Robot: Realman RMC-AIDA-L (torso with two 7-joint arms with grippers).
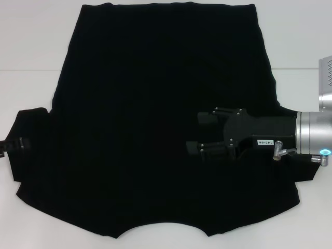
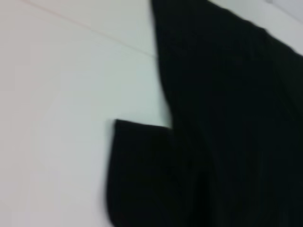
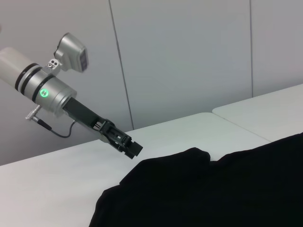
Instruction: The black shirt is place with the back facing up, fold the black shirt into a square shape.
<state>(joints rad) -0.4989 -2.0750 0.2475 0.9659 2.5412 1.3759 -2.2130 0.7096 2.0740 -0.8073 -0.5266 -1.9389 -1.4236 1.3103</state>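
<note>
The black shirt (image 1: 155,119) lies spread flat on the white table (image 1: 31,46), plain side up, hem at the far edge and neckline near me. My right gripper (image 1: 201,133) hovers over the shirt's right half, pointing left, open with nothing between its fingers. Only a sliver of my left gripper (image 1: 4,148) shows at the tip of the left sleeve (image 1: 31,140). The right wrist view shows that left gripper (image 3: 132,148) low over the table beside the raised sleeve edge (image 3: 194,156). In the left wrist view the sleeve (image 2: 142,175) and the shirt's side (image 2: 227,94) fill only the right part of the picture.
A seam between table panels (image 1: 26,70) runs across the far left of the white surface. Bare table borders the shirt on the left (image 2: 71,94) and far right (image 1: 301,41). Grey wall panels (image 3: 189,56) stand behind the table.
</note>
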